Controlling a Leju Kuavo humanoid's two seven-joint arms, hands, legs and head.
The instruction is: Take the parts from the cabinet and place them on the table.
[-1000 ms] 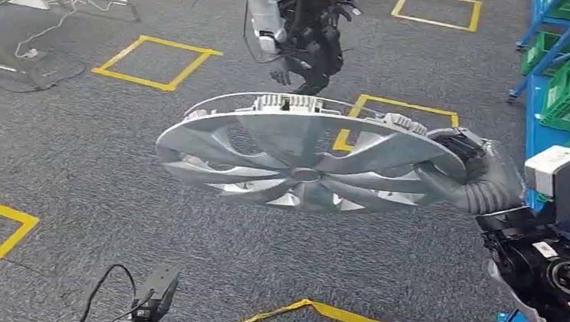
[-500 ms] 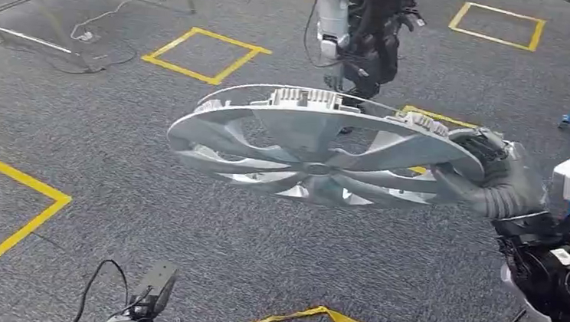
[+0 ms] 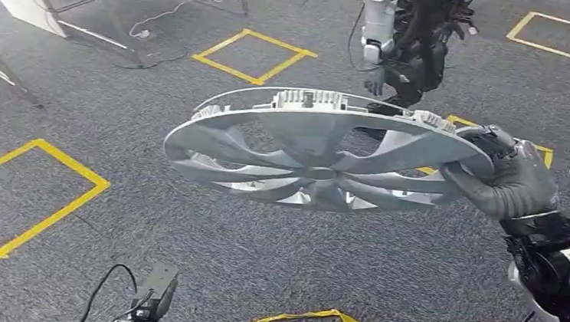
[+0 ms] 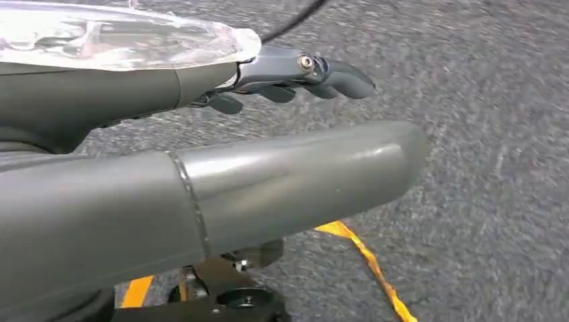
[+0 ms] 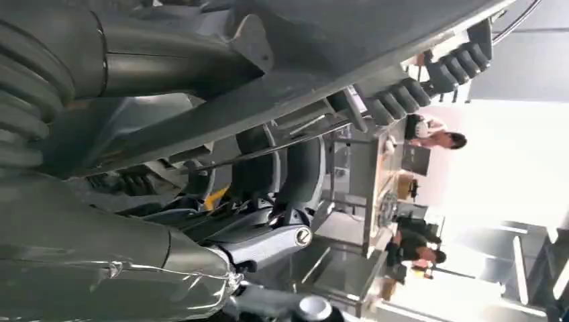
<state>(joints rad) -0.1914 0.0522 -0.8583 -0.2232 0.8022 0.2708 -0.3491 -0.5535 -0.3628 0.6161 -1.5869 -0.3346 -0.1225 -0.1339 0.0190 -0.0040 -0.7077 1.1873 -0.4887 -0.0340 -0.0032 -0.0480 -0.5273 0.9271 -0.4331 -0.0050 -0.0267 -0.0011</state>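
Head view: I'm carrying the hubcap (image 3: 320, 160) flat over the carpet, right robot hand (image 3: 512, 183) gripping its rim; no desk reached yet, placing remains. Left wrist view: left robot hand (image 4: 295, 74) hanging empty, fingers apart. Right wrist view: fingers (image 5: 258, 245) visible, curled at the rim.

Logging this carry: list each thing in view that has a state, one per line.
Wheel cover: held off the floor, roughly level, gripped at one rim edge.
Right hand: fingers closed on the wheel cover's rim.
Left hand: holds nothing, fingers extended over the carpet.
Second robot: standing on the carpet beyond the wheel cover.
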